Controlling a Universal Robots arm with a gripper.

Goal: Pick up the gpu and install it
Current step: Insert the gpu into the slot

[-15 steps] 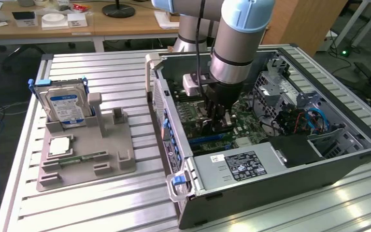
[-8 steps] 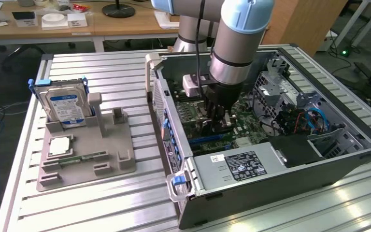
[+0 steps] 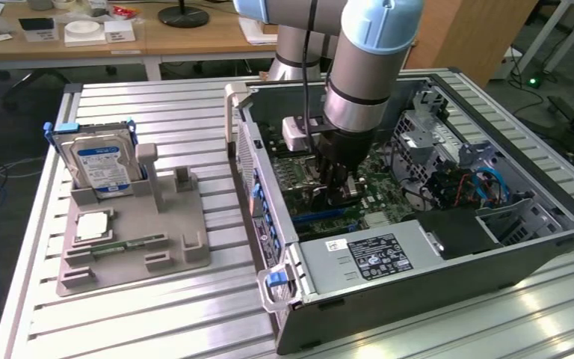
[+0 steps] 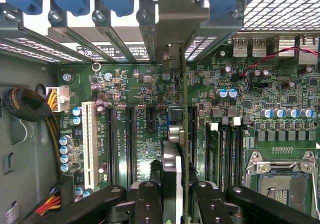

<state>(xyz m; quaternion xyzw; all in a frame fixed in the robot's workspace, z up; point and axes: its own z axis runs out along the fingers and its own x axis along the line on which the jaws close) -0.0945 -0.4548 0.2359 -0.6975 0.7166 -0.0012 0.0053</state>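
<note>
My gripper (image 3: pixel 334 187) reaches down into the open computer case (image 3: pixel 526 247), over the green motherboard (image 3: pixel 377 191). In the wrist view the gpu (image 4: pixel 176 149) appears edge-on, a thin card with its silver end bracket (image 4: pixel 171 59) up against the case's rear slot openings. It stands upright over the black expansion slots (image 4: pixel 130 144). My gripper (image 4: pixel 177 201) is shut on the gpu, with one black finger (image 4: pixel 147 204) on each side of the card. Whether the card's lower edge sits inside a slot is hidden.
A grey fixture (image 3: pixel 132 239) at the exterior view's left holds a silver hard drive (image 3: pixel 98 161), a square chip (image 3: pixel 95 224) and a narrow green memory stick (image 3: pixel 128 244). Inside the case are the power supply (image 3: pixel 367 258), a cable bundle (image 4: pixel 30 109), memory modules (image 4: pixel 225 149) and the CPU socket (image 4: pixel 282 184).
</note>
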